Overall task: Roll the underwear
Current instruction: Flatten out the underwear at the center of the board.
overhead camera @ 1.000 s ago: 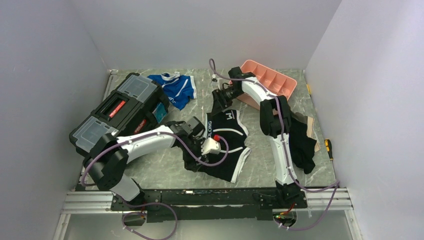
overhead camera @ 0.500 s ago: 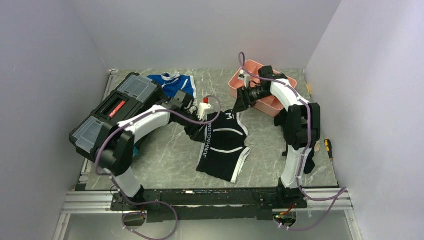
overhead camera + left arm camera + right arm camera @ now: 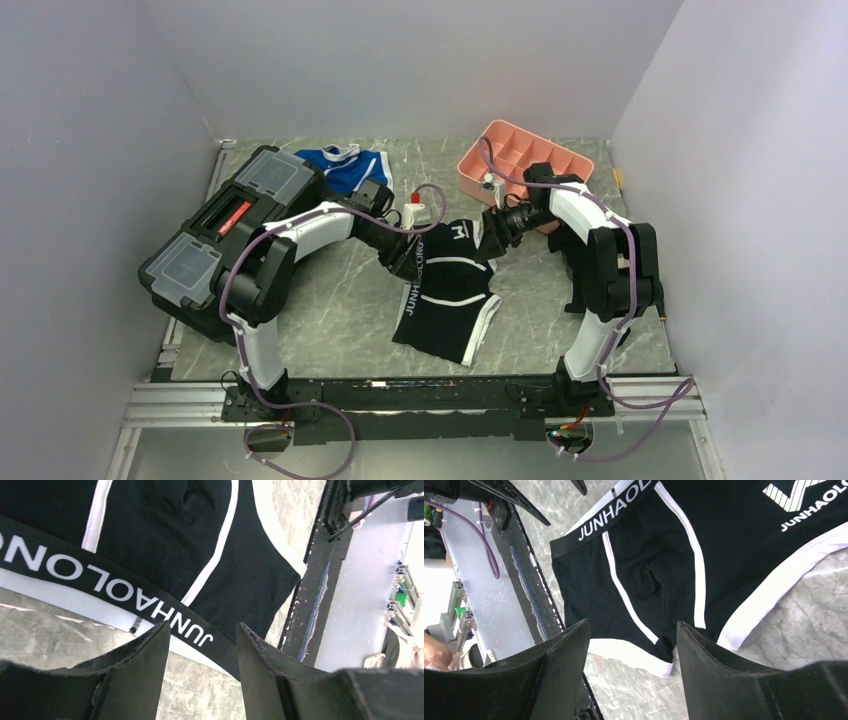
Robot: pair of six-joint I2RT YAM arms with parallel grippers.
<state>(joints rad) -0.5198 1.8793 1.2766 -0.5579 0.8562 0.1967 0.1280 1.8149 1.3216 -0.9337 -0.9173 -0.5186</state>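
Black fabric boxer briefs [image 3: 448,290] with white side stripes and white lettering lie spread flat at the centre of the grey marbled bench [image 3: 330,320]. The left jaws stand apart over the lettered waistband [image 3: 150,609] at the garment's upper left in the overhead view, gripping nothing. The right jaws stand apart at its upper right, likewise empty.

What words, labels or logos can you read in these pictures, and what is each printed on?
"JUNHAOLON", next letter cut off: waistband of the underwear, left wrist view.
"JUNHAOLO", cut by the frame, under a striped logo: its leg, right wrist view.
Red label on the toolbox: too small to read.
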